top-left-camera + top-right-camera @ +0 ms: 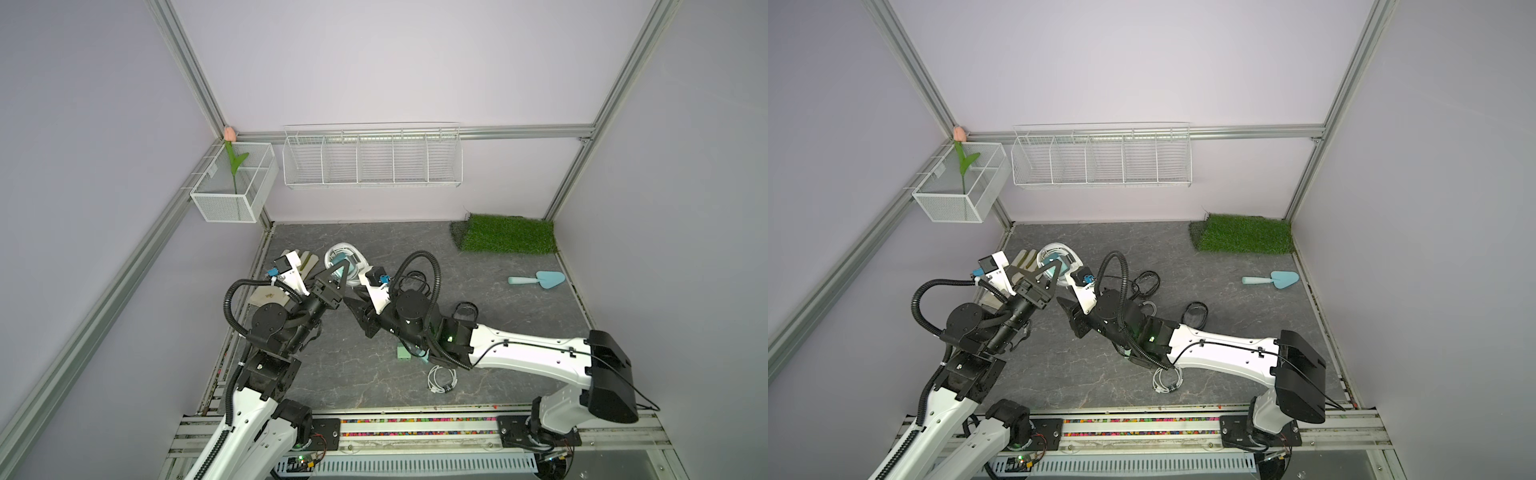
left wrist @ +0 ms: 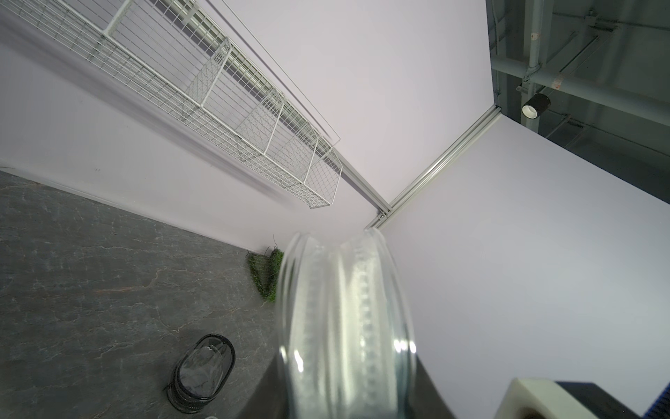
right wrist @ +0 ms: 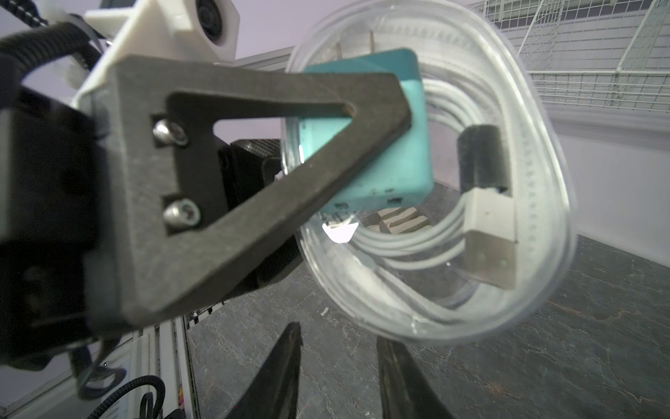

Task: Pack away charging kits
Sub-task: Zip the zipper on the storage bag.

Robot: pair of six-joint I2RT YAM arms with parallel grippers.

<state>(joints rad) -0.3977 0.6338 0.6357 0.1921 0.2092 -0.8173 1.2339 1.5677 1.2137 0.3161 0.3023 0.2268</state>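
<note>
My left gripper (image 1: 336,272) is shut on a clear round case with a white rim (image 3: 507,109), held off the floor and tilted on edge. Inside the case are a teal charger block (image 3: 391,163) and a coiled white cable (image 3: 417,246). In the left wrist view the case (image 2: 344,326) fills the space between the jaws. My right gripper (image 3: 339,335) stands open just below the case, with only floor between its fingers. A second teal block (image 1: 402,353) lies on the floor partly under my right arm. A loose coiled white cable (image 1: 441,380) lies beside it.
Black-rimmed cases (image 1: 465,311) (image 1: 1148,282) lie behind my right arm. A light-blue trowel (image 1: 536,280) and a grass mat (image 1: 507,235) are at the right. A glove (image 1: 268,295) lies under my left arm. A wire shelf (image 1: 372,160) and a mesh basket (image 1: 232,187) hang on the walls.
</note>
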